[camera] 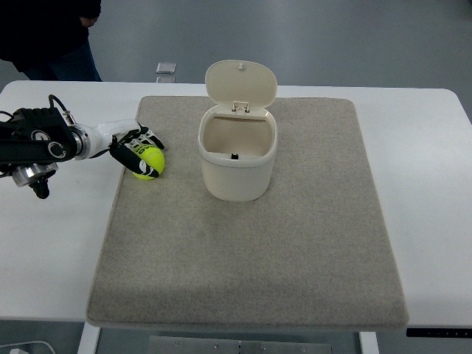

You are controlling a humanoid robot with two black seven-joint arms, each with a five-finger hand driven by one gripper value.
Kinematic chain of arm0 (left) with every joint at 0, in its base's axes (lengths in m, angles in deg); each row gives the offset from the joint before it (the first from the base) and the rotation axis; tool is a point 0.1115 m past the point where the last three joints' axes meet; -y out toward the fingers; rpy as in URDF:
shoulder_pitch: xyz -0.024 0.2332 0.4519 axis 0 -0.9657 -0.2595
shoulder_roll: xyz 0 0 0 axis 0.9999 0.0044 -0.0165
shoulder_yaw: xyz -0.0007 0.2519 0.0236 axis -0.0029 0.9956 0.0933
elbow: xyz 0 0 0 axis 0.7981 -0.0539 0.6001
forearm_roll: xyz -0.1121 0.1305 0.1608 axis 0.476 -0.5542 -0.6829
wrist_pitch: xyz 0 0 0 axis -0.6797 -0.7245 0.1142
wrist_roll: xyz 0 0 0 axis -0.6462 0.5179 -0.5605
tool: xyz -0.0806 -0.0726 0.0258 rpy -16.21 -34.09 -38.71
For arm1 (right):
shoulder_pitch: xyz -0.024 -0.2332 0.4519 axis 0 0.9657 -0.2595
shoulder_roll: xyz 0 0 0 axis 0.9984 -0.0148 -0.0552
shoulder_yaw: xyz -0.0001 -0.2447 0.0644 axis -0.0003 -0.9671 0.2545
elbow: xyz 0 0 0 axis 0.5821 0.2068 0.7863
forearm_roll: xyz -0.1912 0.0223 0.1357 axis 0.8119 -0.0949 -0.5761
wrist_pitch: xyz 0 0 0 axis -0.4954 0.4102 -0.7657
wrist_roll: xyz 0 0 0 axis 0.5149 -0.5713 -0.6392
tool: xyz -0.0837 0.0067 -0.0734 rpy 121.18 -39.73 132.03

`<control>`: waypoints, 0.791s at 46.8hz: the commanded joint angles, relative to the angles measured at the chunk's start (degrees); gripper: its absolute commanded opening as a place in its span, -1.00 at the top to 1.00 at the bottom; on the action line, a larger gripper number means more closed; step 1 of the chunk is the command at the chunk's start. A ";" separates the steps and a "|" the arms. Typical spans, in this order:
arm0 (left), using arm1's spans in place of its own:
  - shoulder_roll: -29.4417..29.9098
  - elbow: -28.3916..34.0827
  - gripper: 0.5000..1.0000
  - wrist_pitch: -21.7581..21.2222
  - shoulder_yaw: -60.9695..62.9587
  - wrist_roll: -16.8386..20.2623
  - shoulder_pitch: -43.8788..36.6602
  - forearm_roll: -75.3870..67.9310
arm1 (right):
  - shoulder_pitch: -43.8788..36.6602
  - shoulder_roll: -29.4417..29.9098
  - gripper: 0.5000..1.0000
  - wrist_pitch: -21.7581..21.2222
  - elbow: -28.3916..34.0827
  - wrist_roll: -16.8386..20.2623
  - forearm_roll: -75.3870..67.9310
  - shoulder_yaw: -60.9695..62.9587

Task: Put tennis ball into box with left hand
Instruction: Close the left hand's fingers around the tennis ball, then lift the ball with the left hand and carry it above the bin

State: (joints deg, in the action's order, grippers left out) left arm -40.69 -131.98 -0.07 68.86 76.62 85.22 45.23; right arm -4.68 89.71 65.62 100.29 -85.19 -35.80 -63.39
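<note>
One bright yellow-green ball (150, 162), fuzzy, sitting on the mat (251, 243).
My left hand (135, 150) is curled around it, fingers gripping, left of the box (237, 158).

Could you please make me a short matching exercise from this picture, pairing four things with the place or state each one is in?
Things:
1. tennis ball
2. box
3. mat
4. person

Places or states:
A. spread flat over the white table
B. at the far left corner, beyond the table
C. standing on the mat with its lid tipped up
D. on the mat's left edge, wrapped by the left hand

Pairs: 1-D, 2-C, 3-A, 4-B
</note>
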 commanded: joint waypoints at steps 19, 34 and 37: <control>0.28 0.52 1.00 1.67 -0.53 -0.45 0.39 3.77 | 0.00 0.00 -0.75 0.00 0.00 0.00 0.00 0.00; 3.71 6.41 1.00 4.39 -12.91 -0.01 -0.75 18.54 | 0.00 0.00 -0.75 0.00 0.00 0.00 0.00 0.00; 3.71 8.34 1.00 5.45 -16.33 -0.01 -1.72 21.88 | 0.00 0.00 -0.75 0.00 0.00 0.00 0.00 0.00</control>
State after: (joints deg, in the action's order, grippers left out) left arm -37.06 -125.58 4.29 56.08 76.55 84.44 63.61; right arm -4.69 89.71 65.62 100.28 -85.19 -35.79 -63.39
